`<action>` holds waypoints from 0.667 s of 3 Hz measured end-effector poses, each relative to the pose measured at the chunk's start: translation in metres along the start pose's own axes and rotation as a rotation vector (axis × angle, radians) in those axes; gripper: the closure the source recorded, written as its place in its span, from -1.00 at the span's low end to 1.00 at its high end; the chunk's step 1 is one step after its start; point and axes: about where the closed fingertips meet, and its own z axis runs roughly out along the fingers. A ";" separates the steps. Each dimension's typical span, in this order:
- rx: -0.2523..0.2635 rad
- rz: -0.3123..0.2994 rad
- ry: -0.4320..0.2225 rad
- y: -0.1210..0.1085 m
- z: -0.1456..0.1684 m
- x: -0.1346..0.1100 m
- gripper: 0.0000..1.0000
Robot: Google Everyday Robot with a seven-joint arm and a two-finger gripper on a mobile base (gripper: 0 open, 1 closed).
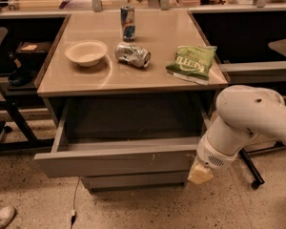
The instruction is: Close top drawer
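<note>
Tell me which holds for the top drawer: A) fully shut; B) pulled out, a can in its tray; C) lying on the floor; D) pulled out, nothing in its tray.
D: the top drawer juts out below the tabletop with nothing visible in its tray; the gripper is by the right end of its front.

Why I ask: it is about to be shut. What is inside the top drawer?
The open top drawer shows only its bare grey tray floor; the strip behind its front is covered by that front. The gripper sits by the drawer's front right corner.
</note>
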 end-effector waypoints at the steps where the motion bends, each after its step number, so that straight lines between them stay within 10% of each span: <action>1: 0.033 -0.004 -0.004 -0.019 -0.003 -0.001 1.00; 2: 0.059 -0.003 0.018 -0.041 -0.004 -0.004 1.00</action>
